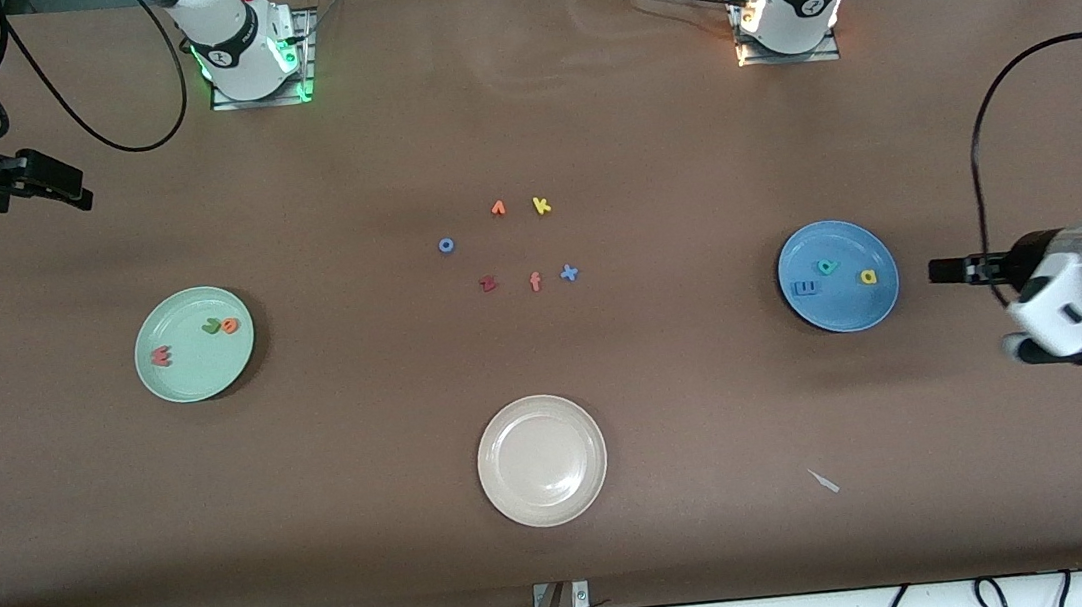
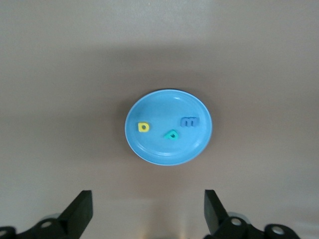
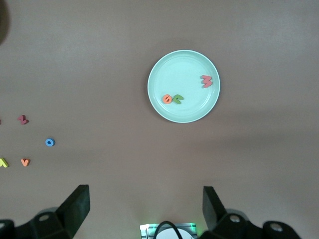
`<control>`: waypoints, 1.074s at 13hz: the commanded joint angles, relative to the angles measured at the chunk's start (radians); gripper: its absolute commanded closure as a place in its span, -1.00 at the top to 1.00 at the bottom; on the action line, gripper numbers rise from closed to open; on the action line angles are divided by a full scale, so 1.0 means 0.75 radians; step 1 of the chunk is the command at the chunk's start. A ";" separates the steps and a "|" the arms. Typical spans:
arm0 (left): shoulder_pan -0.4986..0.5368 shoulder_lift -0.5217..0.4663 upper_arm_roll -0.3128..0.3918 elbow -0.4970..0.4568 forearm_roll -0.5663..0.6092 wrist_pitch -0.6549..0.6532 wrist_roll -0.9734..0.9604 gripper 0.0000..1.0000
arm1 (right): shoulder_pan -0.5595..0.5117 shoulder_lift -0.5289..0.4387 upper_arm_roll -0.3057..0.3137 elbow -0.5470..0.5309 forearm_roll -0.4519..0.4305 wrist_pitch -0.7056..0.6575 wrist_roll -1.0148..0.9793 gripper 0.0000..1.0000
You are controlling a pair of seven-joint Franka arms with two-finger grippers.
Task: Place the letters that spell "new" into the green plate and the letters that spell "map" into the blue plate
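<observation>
The green plate (image 1: 192, 375) (image 3: 182, 67) holds a salmon-red "w" (image 1: 162, 356) (image 3: 206, 81), a green "n" (image 1: 213, 326) (image 3: 178, 99) and an orange "e" (image 1: 230, 325) (image 3: 167, 99). In the blue plate (image 1: 843, 307) (image 2: 164, 149) lie a periwinkle "m" (image 1: 806, 288) (image 2: 189, 121), a teal "p" (image 1: 829, 266) (image 2: 172, 135) and a yellow "a" (image 1: 868, 277) (image 2: 143, 127). My left gripper (image 1: 945, 271) (image 2: 148, 211) hangs open and empty over bare table beside the blue plate, at the left arm's end. My right gripper (image 1: 72, 192) (image 3: 145, 209) is open and empty, high over the right arm's end.
A cream-white plate (image 1: 542, 459) sits nearest the front camera, mid-table. Loose letters lie in the table's middle: an orange one (image 1: 498, 208), yellow "k" (image 1: 542, 206), blue "o" (image 1: 445, 245), dark red "z" (image 1: 488, 284), salmon "f" (image 1: 535, 282), blue "x" (image 1: 569, 273). A white scrap (image 1: 824, 481) lies beside the cream plate.
</observation>
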 commanded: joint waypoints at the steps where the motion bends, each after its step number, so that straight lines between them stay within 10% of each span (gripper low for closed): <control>1: -0.063 -0.180 0.086 -0.256 -0.071 0.132 0.019 0.93 | -0.010 0.020 0.005 0.038 0.018 -0.013 0.002 1.00; 5: -0.067 -0.491 0.084 -0.744 -0.061 0.631 0.000 0.97 | -0.010 0.020 0.009 0.038 0.010 0.007 0.014 1.00; 14: -0.079 -0.525 0.065 -0.771 0.027 0.728 -0.024 0.98 | -0.004 0.030 0.011 0.040 0.010 0.015 0.016 1.00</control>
